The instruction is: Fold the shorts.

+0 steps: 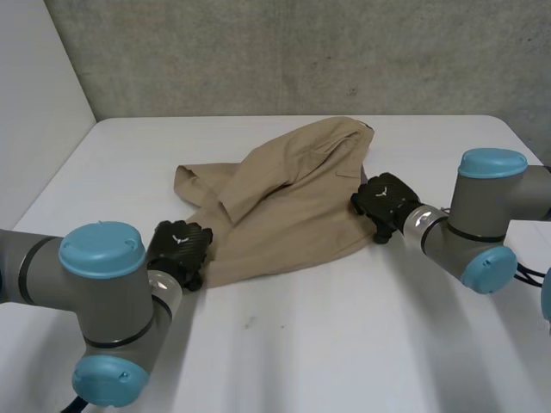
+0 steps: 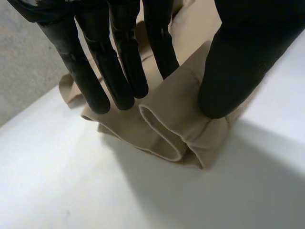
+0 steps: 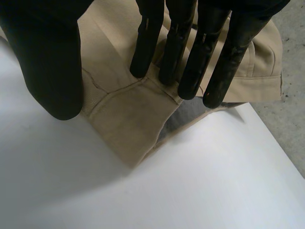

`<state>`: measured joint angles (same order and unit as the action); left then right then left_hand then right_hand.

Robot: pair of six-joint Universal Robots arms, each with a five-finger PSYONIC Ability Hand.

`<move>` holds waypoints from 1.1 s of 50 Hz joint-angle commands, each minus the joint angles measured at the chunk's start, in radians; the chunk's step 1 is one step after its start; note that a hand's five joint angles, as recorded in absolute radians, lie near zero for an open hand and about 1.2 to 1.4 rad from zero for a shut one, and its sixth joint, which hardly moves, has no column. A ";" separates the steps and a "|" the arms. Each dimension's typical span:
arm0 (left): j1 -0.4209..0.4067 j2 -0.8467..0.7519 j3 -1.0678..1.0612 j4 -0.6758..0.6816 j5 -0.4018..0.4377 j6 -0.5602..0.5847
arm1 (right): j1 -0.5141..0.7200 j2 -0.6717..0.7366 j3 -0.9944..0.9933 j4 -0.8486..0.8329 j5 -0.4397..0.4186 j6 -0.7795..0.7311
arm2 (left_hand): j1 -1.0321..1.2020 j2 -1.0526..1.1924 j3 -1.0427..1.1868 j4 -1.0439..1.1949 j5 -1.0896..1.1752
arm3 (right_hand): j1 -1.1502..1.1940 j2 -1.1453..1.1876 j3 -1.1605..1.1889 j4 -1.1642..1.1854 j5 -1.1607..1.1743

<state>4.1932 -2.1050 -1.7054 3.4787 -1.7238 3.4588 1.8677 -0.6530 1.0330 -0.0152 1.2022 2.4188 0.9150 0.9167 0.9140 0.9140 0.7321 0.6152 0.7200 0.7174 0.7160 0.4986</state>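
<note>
My left hand (image 1: 179, 248) is at the lower-left hem of the shorts (image 1: 284, 194) with thumb and fingers (image 2: 119, 81) still apart, my right hand (image 1: 383, 205) likewise at their right edge.

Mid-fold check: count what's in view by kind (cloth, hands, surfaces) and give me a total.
tan shorts: 1
black hands: 2, the left hand and the right hand, each at an edge of the shorts with fingers and thumb still apart
white table: 1
Total: 4
</note>
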 commanded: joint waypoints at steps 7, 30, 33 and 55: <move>0.036 0.003 0.003 0.065 0.003 0.082 | 0.002 0.049 -0.080 -0.002 -0.004 -0.007 | 0.432 0.430 0.433 0.433 0.440 | 0.780 0.675 0.678 0.679 0.722; 0.028 0.460 0.013 -0.041 0.009 0.062 | -0.031 -0.374 -0.004 0.300 -0.004 0.118 | 0.455 0.454 0.456 0.456 0.464 | 0.781 0.676 0.679 0.680 0.723; 0.012 0.545 0.058 -0.078 0.009 0.059 | -0.042 -0.502 -0.001 0.320 0.010 0.149 | 0.455 0.454 0.456 0.456 0.464 | 0.781 0.676 0.679 0.680 0.723; -0.008 0.357 0.242 -0.148 0.016 0.046 | -0.032 -0.594 0.110 0.321 0.026 0.247 | 0.446 0.445 0.447 0.447 0.455 | 0.781 0.676 0.679 0.680 0.723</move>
<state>4.1833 -1.5815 -1.4819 3.3212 -1.7148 3.5008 1.8354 -1.3532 1.1173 0.3088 1.2163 2.6841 1.1099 1.1746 1.1676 1.1786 0.9645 0.9711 1.1756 1.1771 1.1904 0.9815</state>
